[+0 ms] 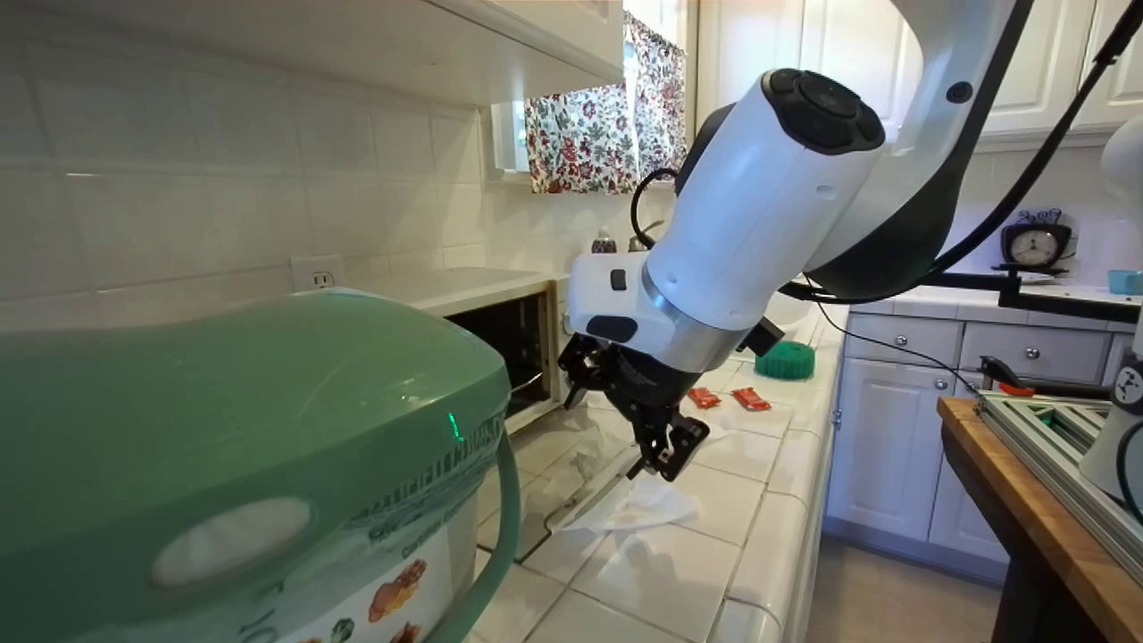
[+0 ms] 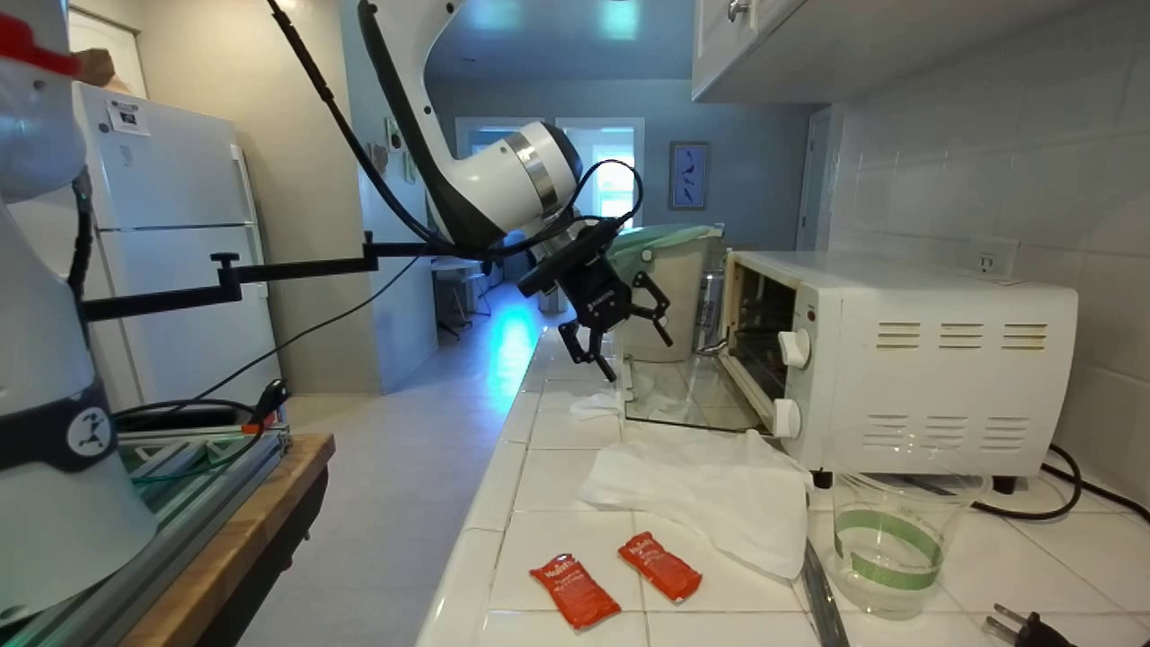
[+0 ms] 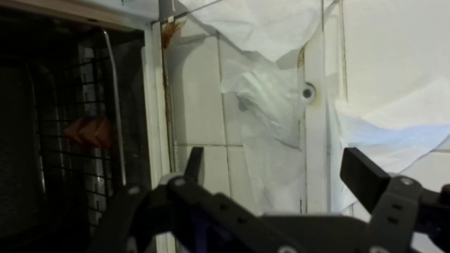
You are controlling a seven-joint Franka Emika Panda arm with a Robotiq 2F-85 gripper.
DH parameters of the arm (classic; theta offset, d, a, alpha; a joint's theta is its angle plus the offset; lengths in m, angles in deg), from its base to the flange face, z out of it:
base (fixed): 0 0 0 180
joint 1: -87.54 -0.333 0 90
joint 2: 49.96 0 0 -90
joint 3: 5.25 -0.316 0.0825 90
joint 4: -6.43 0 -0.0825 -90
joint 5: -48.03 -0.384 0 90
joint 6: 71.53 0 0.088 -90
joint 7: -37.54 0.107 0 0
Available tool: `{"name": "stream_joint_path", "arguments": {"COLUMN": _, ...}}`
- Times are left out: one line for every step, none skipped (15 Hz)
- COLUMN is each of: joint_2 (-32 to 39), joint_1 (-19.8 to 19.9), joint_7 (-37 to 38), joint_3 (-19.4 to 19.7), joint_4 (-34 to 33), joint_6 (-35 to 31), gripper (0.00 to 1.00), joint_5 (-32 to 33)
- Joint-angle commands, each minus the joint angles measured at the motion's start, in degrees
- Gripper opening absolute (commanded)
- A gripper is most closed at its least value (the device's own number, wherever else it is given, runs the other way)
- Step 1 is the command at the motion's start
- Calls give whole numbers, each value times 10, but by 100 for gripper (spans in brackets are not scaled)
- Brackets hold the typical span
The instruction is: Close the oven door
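One oven door [image 2: 690, 391] is to be closed. It lies folded down below the claw [image 3: 274, 153], level or nearly so, over the tiled surface [image 2: 539, 530]; whether its outer edge touches the tiles cannot be told. The claw stands wide, with nothing between its fingers [image 3: 364, 175]. The oven [image 2: 952, 377] is beside the claw, on the side of the finger nearer the hinge edge [image 3: 168, 105].

Handling, as judged: expect a stiff panel of low to moderate weight, able to turn only about the hinge edge. Load is likely greatest at the start of the lift and eases toward upright. The glass [image 3: 198, 98] is smooth and brittle; do not strike or pinch it, as fingertips may slide and a point load may crack it.

Hold point: use the metal rail [image 3: 315, 168], near its middle. In the wrist view it lies below the claw, between the fingers. Hook a fingertip beneath the outer edge in preference to clamping. No handle can be made out. Caution: white paper [image 3: 397, 123] below the farther finger may catch and rise with the door. Brown stains [image 3: 170, 33] may be grease or rust; allow for poor grip.
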State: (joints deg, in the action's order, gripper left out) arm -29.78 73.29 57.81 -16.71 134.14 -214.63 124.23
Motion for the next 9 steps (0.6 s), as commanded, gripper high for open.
{"name": "stream_joint_path", "arguments": {"joint_2": 17, "joint_1": -7, "joint_7": 26, "joint_3": 5, "joint_4": -19, "joint_6": 6, "gripper": 100, "joint_5": 35}}
{"name": "stream_joint_path", "arguments": {"joint_2": 19, "joint_1": -7, "joint_7": 28, "joint_3": 4, "joint_4": -21, "joint_6": 6, "gripper": 100, "joint_5": 40}}
{"name": "stream_joint_path", "arguments": {"joint_2": 21, "joint_1": -7, "joint_7": 30, "joint_3": 4, "joint_4": -23, "joint_6": 6, "gripper": 100, "joint_5": 47}}
{"name": "stream_joint_path", "arguments": {"joint_2": 22, "joint_1": -7, "joint_7": 31, "joint_3": 4, "joint_4": -24, "joint_6": 7, "gripper": 100, "joint_5": 50}}
{"name": "stream_joint_path", "arguments": {"joint_2": 23, "joint_1": -7, "joint_7": 34, "joint_3": 4, "joint_4": -25, "joint_6": 8, "gripper": 100, "joint_5": 57}}
{"name": "stream_joint_path", "arguments": {"joint_2": 24, "joint_1": -7, "joint_7": 38, "joint_3": 4, "joint_4": -26, "joint_6": 7, "gripper": 100, "joint_5": 64}}
{"name": "stream_joint_path", "arguments": {"joint_2": 24, "joint_1": -7, "joint_7": 44, "joint_3": 3, "joint_4": -26, "joint_6": 8, "gripper": 100, "joint_5": 71}}
{"name": "stream_joint_path", "arguments": {"joint_2": 24, "joint_1": -6, "joint_7": 46, "joint_3": 2, "joint_4": -26, "joint_6": 8, "gripper": 100, "joint_5": 75}}
{"name": "stream_joint_path", "arguments": {"joint_2": 23, "joint_1": -6, "joint_7": 50, "joint_3": 2, "joint_4": -25, "joint_6": 9, "gripper": 100, "joint_5": 80}}
